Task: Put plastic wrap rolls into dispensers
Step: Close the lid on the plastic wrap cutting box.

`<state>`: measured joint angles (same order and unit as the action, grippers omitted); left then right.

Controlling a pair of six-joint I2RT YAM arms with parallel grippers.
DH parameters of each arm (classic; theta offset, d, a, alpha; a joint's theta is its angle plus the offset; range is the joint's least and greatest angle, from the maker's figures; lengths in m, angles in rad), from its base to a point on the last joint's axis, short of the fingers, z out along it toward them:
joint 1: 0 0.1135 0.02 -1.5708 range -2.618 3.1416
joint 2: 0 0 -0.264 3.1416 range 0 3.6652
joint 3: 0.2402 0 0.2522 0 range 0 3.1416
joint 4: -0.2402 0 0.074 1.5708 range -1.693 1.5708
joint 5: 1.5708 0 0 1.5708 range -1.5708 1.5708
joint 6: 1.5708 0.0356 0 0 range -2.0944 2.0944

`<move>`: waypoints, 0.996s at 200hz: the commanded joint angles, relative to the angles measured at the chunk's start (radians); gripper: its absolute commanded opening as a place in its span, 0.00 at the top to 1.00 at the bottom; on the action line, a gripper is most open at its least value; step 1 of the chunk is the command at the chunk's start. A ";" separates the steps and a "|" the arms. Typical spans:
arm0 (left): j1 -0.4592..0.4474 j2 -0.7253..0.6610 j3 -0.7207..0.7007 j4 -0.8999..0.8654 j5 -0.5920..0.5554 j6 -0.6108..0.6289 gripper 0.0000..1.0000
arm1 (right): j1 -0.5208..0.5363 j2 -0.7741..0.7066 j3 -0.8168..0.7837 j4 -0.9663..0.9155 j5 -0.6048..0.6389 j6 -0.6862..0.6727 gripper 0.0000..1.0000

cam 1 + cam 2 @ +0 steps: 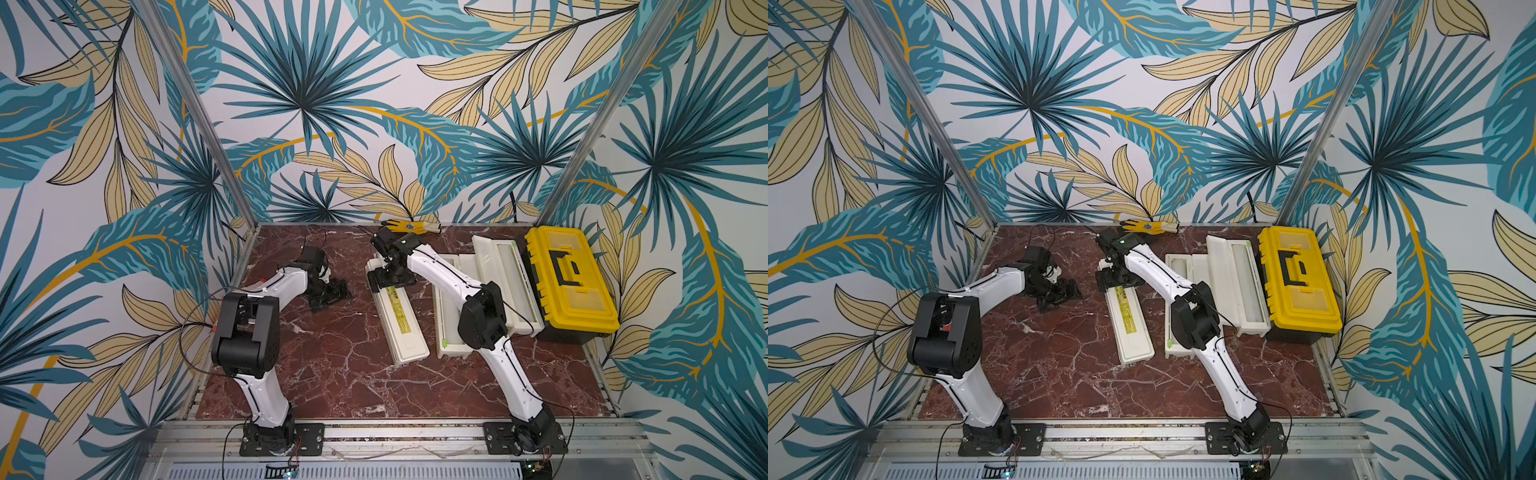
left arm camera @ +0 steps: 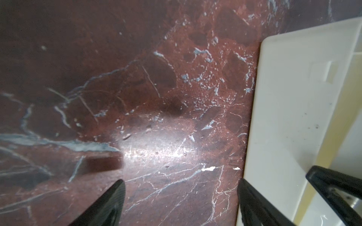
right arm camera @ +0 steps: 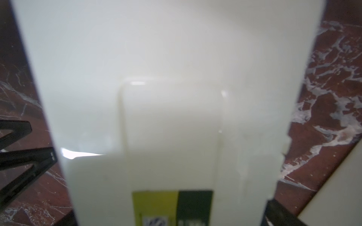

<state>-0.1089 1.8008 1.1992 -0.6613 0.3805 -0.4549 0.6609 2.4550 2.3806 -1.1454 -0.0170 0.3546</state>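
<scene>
Three dispensers lie side by side on the marble worktop (image 1: 332, 374). The closed dispenser (image 1: 401, 320) is the one nearest the middle, yellow label facing up. The right pincer (image 1: 390, 281) is over its far end, jaws spread wide on either side of the lid. In the right wrist view the fingers (image 3: 29, 156) sit right at the box's edges, and I honestly can't tell if they touch it. The left pincer (image 1: 330, 293) hangs low over bare marble just beside that same box, jaws apart, nothing between them.

The middle dispenser (image 1: 446, 328) is open and partly under the right arm, with a roll (image 1: 1178, 266) showing in its trough at the far end. The last dispenser (image 1: 488, 266) is open too, just beside the yellow toolbox (image 1: 569, 286), with a second roll (image 1: 506, 274) lying along its trough. What's inside the closed one is hidden. A yellow glove (image 1: 411, 227) lies at the back edge.
</scene>
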 commanded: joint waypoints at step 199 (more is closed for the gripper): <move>-0.043 -0.055 -0.042 0.015 0.018 -0.010 0.10 | 0.001 -0.055 0.009 0.010 0.050 0.112 0.16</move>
<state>-0.1490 1.7763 1.1881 -0.6582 0.3935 -0.4641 0.6594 2.4275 2.3806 -1.1492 0.0128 0.4343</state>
